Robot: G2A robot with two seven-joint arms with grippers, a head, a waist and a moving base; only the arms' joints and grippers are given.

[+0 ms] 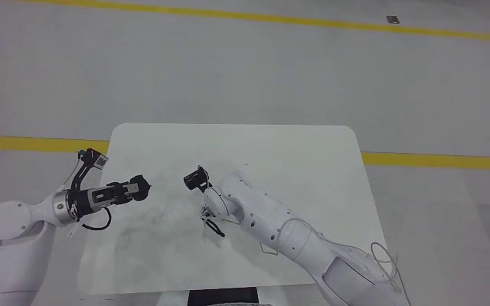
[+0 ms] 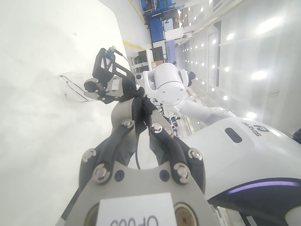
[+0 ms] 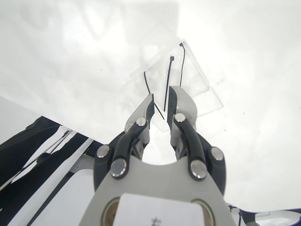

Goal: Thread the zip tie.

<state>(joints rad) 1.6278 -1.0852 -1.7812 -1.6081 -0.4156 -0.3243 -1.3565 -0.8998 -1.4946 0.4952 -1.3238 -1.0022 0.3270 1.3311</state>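
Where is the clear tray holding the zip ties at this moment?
In the right wrist view the clear tray lies flat on the white table, just beyond the open fingers of the right gripper, with three black zip ties on it.

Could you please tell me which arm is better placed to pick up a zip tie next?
Right, probably: the right gripper hangs open just above the zip ties in the clear tray. The left gripper is off to the side, away from the tray.
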